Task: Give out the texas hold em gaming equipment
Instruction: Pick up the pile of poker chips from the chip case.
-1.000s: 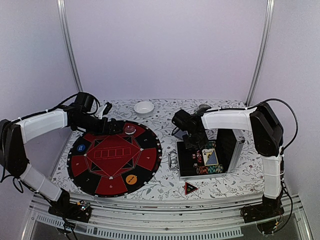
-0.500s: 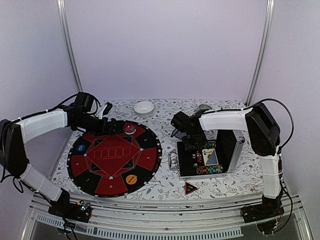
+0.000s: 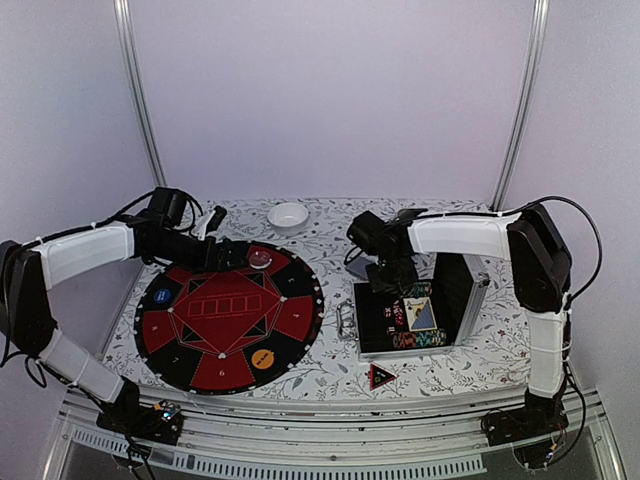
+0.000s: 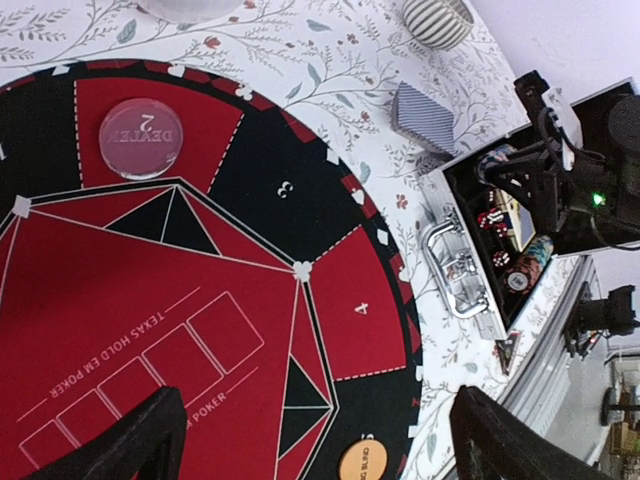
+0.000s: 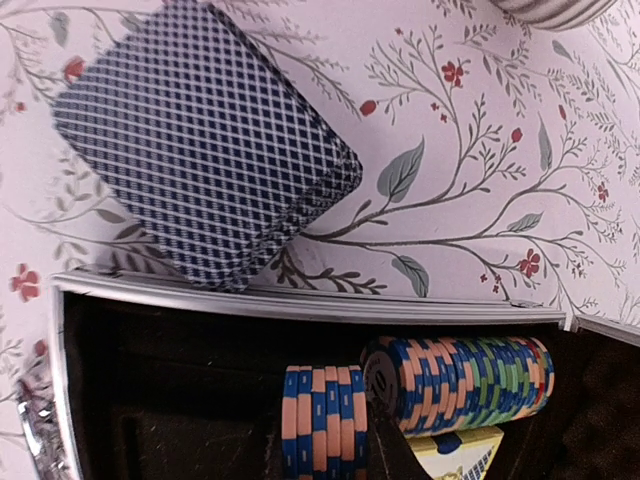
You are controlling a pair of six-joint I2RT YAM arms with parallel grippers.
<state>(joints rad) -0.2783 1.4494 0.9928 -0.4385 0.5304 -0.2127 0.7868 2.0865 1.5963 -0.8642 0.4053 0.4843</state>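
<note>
In the right wrist view my right gripper is shut on a small stack of blue-and-orange poker chips, just inside the open black case. A longer row of chips lies beside it. The patterned-back card deck lies on the cloth just outside the case. My left gripper hangs open and empty over the round red-and-black poker mat. On the mat sit a clear dealer disc, a blue disc and an orange disc. A red triangular marker lies in front of the case.
A white bowl stands at the back of the table. A ribbed grey cup stands behind the card deck. The case lid stands upright on the right, and its metal handle faces the mat.
My right gripper's jaws have closed in on the small chip stack, and the right arm has shifted slightly to the right. The left arm has hardly moved.
</note>
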